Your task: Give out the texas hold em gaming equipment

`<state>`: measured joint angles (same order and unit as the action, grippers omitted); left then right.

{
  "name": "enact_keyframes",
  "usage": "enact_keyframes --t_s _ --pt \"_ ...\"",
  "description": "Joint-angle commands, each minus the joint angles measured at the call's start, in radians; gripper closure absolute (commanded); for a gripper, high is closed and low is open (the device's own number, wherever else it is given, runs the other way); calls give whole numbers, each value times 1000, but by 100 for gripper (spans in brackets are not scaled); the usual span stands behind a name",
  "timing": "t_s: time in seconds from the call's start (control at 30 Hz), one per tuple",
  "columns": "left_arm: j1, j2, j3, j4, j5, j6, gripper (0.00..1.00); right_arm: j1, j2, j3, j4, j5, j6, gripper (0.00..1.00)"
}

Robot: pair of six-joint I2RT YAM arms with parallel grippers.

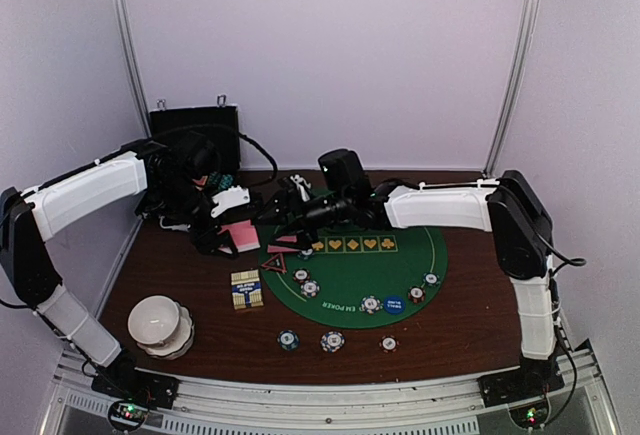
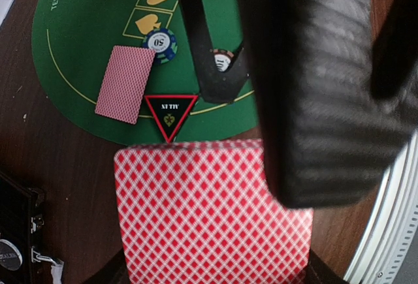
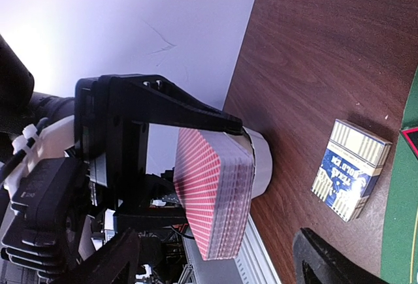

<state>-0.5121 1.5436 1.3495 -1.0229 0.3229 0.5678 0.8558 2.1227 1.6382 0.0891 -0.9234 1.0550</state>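
My left gripper (image 1: 222, 231) is shut on a deck of pink-backed playing cards (image 2: 209, 212), holding it above the brown table just left of the green mat (image 1: 350, 267). My right gripper (image 3: 215, 272) is open, its fingers (image 3: 98, 264) straddling the space just short of the deck (image 3: 215, 192). In the left wrist view one card (image 2: 125, 83) lies face down on the mat beside the red-black triangle marker (image 2: 170, 111) and a teal chip (image 2: 160, 42). Several chips (image 1: 332, 341) and a blue button (image 1: 393, 305) lie on and below the mat.
A blue-and-cream card box (image 1: 247, 288) lies left of the mat. The white bowl stack (image 1: 160, 323) stands at the front left. The black case (image 1: 195, 125) stands open at the back left. A metal rail (image 1: 320, 395) runs along the near edge.
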Motion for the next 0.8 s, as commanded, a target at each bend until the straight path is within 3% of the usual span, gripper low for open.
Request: enact_keyframes --t_s 0.0,0.77 --pt "6 -1 36 9 36 -11 100 12 27 29 68 -29 40 17" --pt "6 -9 41 3 55 -16 100 40 202 225 33 -35 94 29"
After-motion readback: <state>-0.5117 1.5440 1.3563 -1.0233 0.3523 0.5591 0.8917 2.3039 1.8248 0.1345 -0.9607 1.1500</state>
